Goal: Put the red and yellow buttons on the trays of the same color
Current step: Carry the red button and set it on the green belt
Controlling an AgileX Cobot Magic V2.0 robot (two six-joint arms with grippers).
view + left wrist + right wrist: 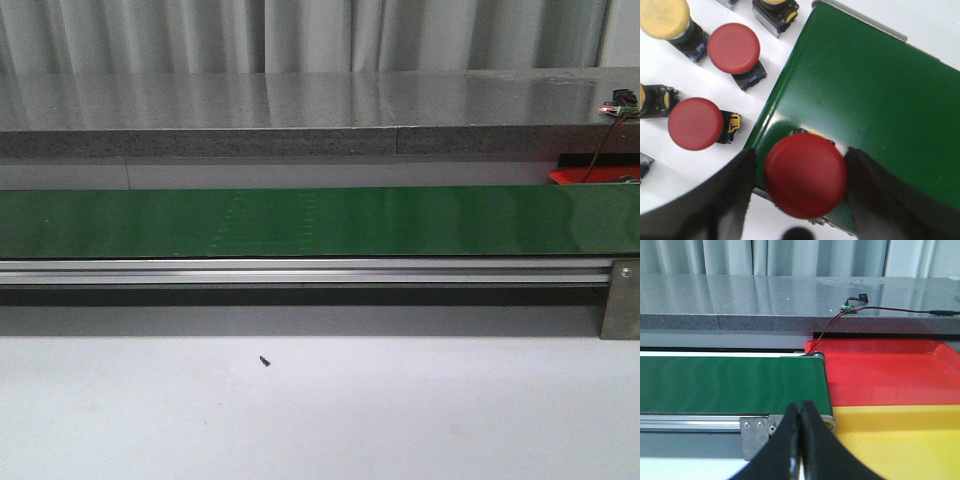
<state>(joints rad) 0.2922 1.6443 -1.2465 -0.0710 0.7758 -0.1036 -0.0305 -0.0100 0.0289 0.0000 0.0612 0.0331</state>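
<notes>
Your white desk carries a long green belt running left to right, a grey ledge and curtains behind it. At the belt's left end, your left end effector is open around a red button, a glossy domed cap; whether the fingers touch it, you cannot tell. More buttons lie beside it on the desk. At the right end, your right end effector is closed and empty near the red tray and yellow tray.

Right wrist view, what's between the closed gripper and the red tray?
In the right wrist view, the green belt's end roller and the yellow tray lie between the right gripper and the red tray.
</notes>
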